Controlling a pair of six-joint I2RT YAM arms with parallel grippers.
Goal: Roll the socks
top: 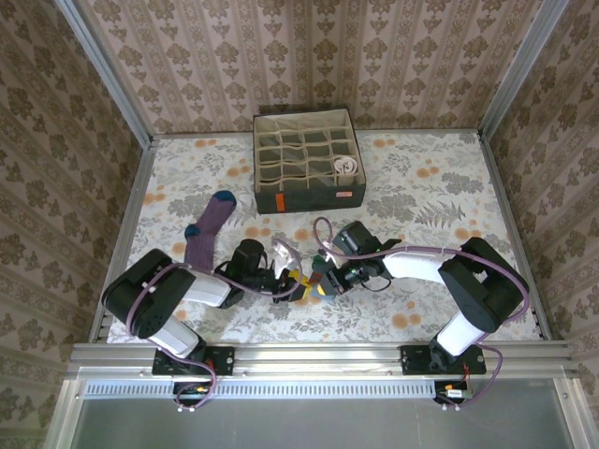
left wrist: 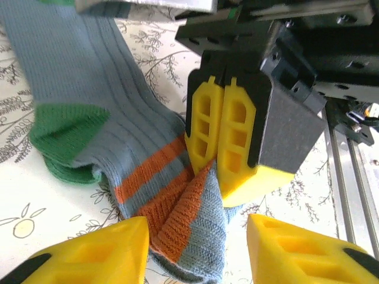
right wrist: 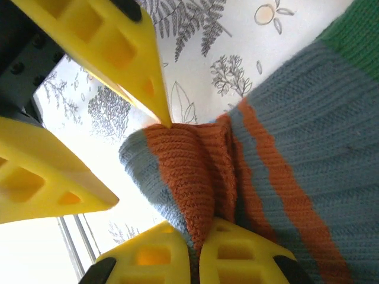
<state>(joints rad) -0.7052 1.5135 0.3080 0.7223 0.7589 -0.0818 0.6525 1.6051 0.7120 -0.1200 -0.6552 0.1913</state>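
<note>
Far left on the white floral-print tablecloth (top: 421, 201), seen from above: a long purple sock with a blue toe (top: 211, 229), lying flat, well apart from both grippers.

Just right of that, low over the cloth near the front edge: the left gripper (top: 292, 288). In its own wrist view, yellow fingers (left wrist: 89, 254) standing apart and clamped on nothing, with the orange cuff end of the grey-blue striped sock (left wrist: 89, 83) lying in the gap between them. Beyond that cuff, spread over the cloth: ribbed grey-blue body, two orange bands, green heel (left wrist: 65, 133) at the left. From above, bunched into a small heap between the two grippers, close to the table's near edge.

Next to the right, meeting the left one tip to tip: the right gripper (top: 318, 283). Yellow fingers (right wrist: 237, 257) pressed together, pinching the orange cuff fabric. From the right wrist, one fingertip of the left gripper (right wrist: 142, 165) touching the upper edge of the cuff, the other off to the side, clear of the fabric.

Farther back, right of centre: a dark grey fabric box (top: 309, 198) with many cream-lined compartments, holding a rolled white sock with black stripes (top: 346, 168) in a compartment at its right side.
</note>
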